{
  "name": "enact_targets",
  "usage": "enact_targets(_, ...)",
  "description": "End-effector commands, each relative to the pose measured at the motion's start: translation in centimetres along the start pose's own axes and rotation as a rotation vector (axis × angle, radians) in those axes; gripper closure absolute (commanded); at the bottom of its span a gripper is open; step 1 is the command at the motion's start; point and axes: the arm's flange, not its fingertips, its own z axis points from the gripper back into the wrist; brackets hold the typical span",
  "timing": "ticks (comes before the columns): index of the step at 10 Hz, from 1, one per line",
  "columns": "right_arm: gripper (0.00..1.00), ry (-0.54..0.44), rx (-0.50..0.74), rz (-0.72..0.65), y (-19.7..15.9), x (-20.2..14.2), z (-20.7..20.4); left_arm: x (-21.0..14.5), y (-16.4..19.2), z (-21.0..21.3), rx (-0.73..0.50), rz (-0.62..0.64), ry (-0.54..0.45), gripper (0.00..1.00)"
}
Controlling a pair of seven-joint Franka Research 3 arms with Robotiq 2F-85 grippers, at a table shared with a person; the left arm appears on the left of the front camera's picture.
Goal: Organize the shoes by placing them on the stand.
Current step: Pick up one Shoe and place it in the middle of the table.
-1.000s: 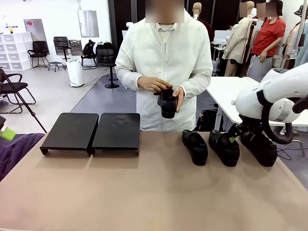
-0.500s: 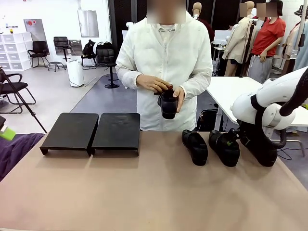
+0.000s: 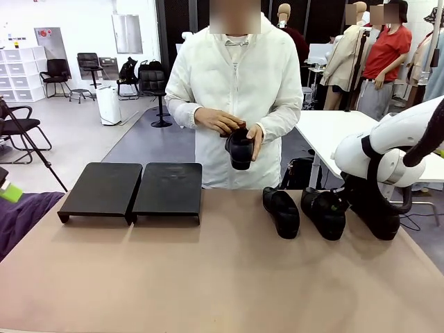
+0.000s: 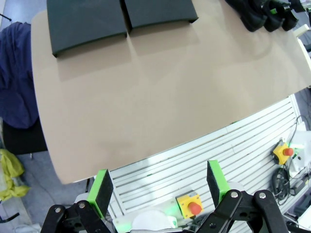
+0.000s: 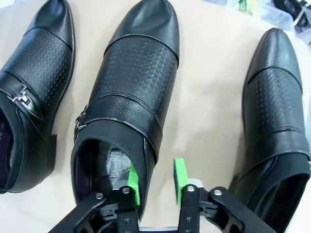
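The right gripper (image 5: 155,180) stood astride the middle loafer's (image 5: 131,92) side wall at two o'clock on the table (image 3: 222,277), one pad inside the opening, presumably for a rim lift. Its jaws were part-closed, grip indiscernible. The left gripper (image 4: 159,187) hung spread wide. The stand (image 3: 132,184) sat shoeless at ten o'clock. The person's hands (image 3: 220,122) held the fourth loafer (image 3: 240,149). A neighbouring loafer's (image 5: 277,111) heel was cut off.

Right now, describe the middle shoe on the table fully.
The middle shoe is black, glossy leather with a perforated vamp, plain strap, side metal buckle and rounded toe. It stands upright on the table between two matching shoes, apart from both. The right gripper straddles its collar wall, one pad inside the opening.
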Motion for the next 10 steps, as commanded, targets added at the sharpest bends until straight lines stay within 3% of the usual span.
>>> enact_targets(1,1.00,0.003,0.028,0.019,-0.4,0.0,0.1,-0.1,0.0,0.1,-0.011,-0.004,0.001,0.00)
enact_targets(4,1.00,0.007,0.040,0.012,0.2,-0.4,1.6,-0.1,0.0,0.1,-0.011,-0.004,0.001,0.00)
enact_targets(6,1.00,0.034,0.039,-0.020,1.5,-2.4,5.4,-0.1,0.0,0.1,-0.011,-0.004,0.001,0.00)
enact_targets(8,1.00,0.071,0.041,-0.166,2.7,-6.9,15.6,-0.1,0.0,0.1,-0.011,-0.004,0.001,0.00)
enact_targets(10,1.00,0.055,-0.019,-0.317,3.6,-14.4,24.0,-0.1,0.0,0.1,-0.011,-0.004,0.001,0.00)
